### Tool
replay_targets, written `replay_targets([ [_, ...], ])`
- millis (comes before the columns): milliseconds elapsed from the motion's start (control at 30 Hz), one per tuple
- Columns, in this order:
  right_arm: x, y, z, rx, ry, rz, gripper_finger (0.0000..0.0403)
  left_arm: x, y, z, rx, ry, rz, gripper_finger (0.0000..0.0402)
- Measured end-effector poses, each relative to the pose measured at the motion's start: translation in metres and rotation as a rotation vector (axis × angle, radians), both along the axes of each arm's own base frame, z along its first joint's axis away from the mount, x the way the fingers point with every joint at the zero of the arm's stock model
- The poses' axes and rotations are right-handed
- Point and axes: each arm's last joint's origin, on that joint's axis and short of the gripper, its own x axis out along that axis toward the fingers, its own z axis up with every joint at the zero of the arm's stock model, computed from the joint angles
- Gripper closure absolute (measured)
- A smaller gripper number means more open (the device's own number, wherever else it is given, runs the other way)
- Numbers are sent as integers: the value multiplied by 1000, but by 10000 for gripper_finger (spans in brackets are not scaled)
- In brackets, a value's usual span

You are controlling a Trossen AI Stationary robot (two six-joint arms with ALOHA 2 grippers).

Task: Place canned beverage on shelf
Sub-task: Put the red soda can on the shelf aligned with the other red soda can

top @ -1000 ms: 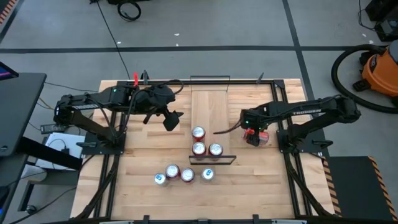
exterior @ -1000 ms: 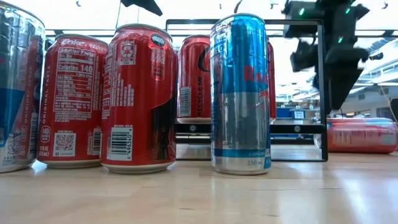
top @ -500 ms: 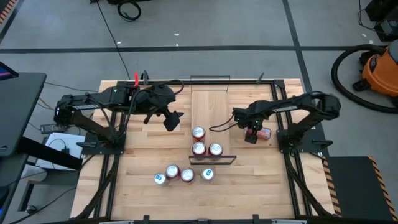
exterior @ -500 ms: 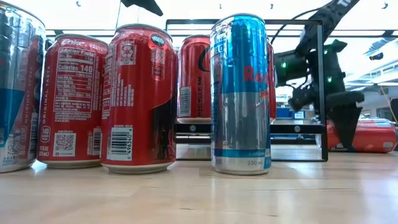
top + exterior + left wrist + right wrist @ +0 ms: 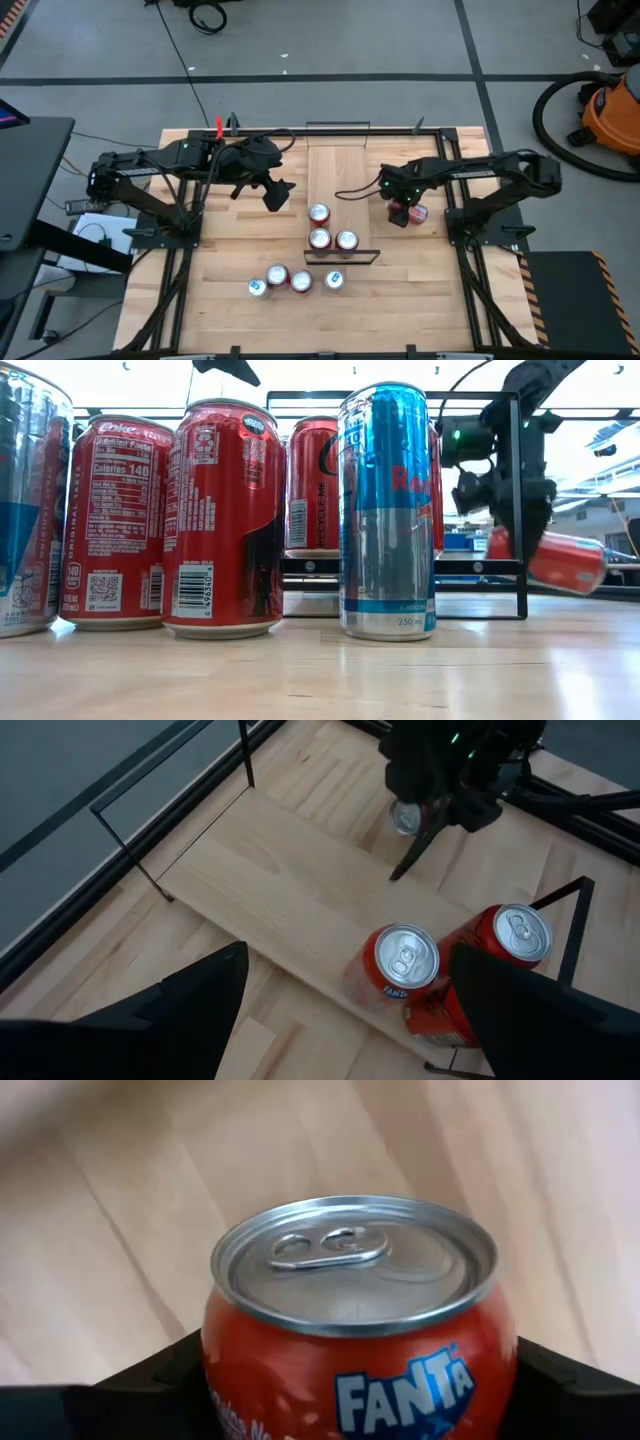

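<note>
The can (image 5: 355, 1340) is a short round cylinder of shiny orange-red metal, with a white Fanta word on it and a silver top with a pull tab. The right hand (image 5: 404, 211) pinches it, tilted and lifted above the table (image 5: 230, 260), just beside the shelf (image 5: 338, 175), a narrow pale wood board carrying three standing cans. The left hand (image 5: 272, 193), fingers spread, hangs on the shelf's other side.

I see the shelf (image 5: 338, 190) bare across its far half; three upright cans (image 5: 319, 213) crowd the near end, and wire rails (image 5: 338, 125) bar both short ends.
</note>
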Motion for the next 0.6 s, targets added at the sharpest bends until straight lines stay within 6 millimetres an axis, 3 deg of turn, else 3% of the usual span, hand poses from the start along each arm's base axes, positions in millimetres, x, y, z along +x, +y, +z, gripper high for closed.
replay_targets([
  [367,7,4,69,-198,-617,-33,84,1,2,1,1,-15,5,47],
  [600,27,3,87,-254,-920,-21,82,1,2,1,1,-14,5,47],
])
